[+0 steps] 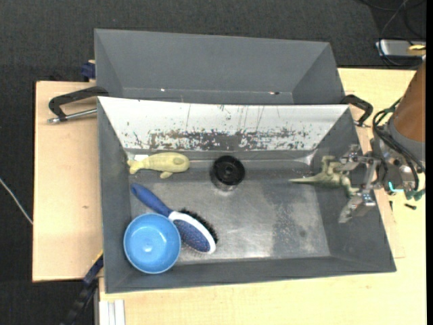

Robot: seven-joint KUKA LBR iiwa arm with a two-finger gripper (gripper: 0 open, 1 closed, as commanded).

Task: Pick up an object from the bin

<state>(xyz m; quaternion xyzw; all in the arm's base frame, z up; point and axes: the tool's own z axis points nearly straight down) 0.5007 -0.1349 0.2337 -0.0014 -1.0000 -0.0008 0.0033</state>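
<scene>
Camera view: scuffed bin (284, 229), dark floor (203, 5)

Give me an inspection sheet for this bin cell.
Surface: grey metal bin, floor scuffed.
Job's things: khaki long-tailed toy animal by the right wall, next to the gripper.
Clutter: pale yellow toy whale; black round cup; blue-handled hairbrush touching a blue plastic bowl.
Grippers: gripper at the right wall; hold on the toy unclear.
Cables: dark cables at the robot's wrist.
Surroundings: dark carpet.

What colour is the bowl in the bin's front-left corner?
Plain light blue bowl, seen in the camera view.
</scene>
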